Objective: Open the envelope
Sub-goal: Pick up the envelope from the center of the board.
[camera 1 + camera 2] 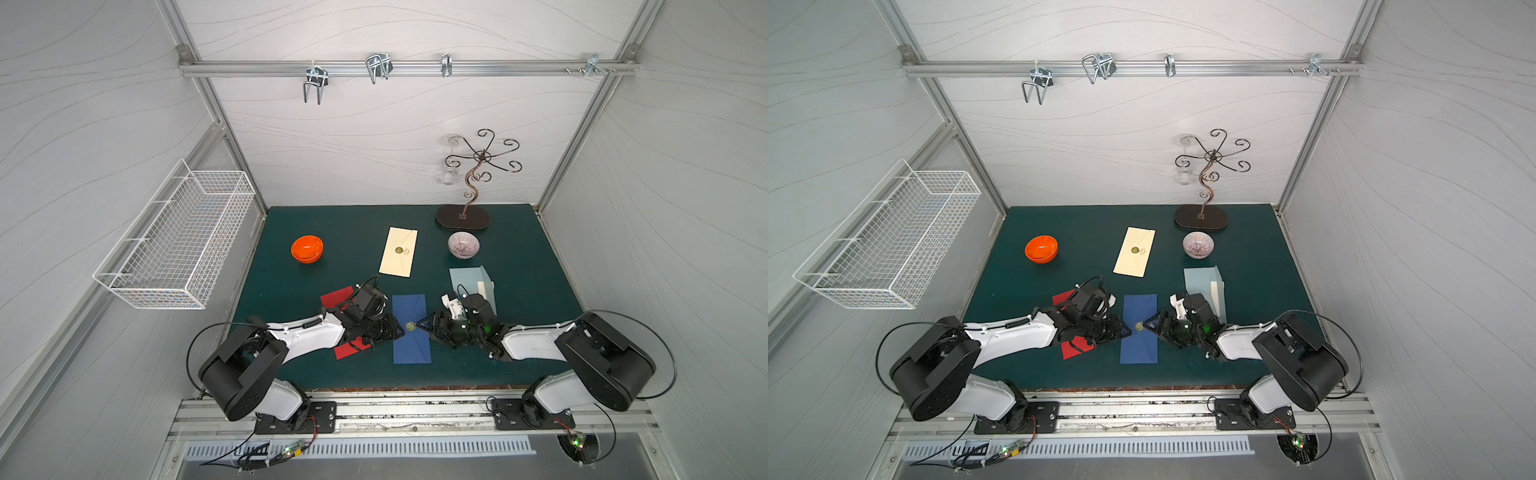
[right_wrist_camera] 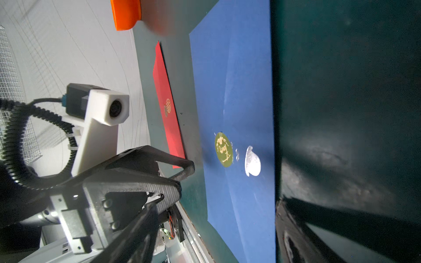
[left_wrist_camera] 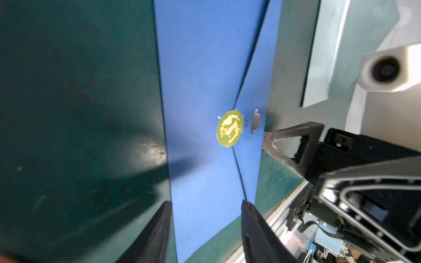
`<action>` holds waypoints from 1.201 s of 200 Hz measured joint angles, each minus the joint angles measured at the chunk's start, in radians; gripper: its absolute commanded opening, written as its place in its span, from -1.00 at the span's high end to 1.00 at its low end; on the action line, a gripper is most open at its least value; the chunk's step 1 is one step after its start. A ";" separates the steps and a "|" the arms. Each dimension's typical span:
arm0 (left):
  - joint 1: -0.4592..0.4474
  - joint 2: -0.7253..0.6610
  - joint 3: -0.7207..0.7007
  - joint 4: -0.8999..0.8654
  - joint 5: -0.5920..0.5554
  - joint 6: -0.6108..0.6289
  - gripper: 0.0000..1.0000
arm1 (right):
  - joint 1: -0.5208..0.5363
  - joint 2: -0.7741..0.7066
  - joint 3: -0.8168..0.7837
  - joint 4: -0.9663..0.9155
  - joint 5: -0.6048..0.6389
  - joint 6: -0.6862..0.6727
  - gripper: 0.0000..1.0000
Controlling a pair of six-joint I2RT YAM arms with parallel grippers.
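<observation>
Left gripper (image 1: pixel 398 331) and right gripper (image 1: pixel 422 329), fingers spread and empty, flanked the blue envelope (image 1: pixel 410 349); unpinned, it might slide if the gold seal (image 1: pixel 410 327) resisted.

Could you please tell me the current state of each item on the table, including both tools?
blue envelope: flat, flap closed under gold sticker.
cream envelope: flat, closed, stickered.
red envelope: flat, partly under the left arm.
pale blue envelope: open, flap up.
orange bowl: upright, empty.
patterned bowl: upright, empty.
left tool: open over the blue envelope's edge, holding nothing.
right tool: open, holding nothing.
</observation>
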 measured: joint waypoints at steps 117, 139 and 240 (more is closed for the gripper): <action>0.008 0.071 0.006 0.069 0.058 -0.007 -0.02 | -0.005 0.001 0.000 0.003 -0.010 0.002 -0.65; 0.009 0.073 0.008 0.069 0.062 -0.007 -0.02 | -0.005 0.001 0.000 0.005 -0.011 0.001 -0.65; 0.005 0.102 0.018 0.109 0.092 -0.007 -0.01 | 0.034 0.000 0.001 0.028 -0.034 -0.034 -0.57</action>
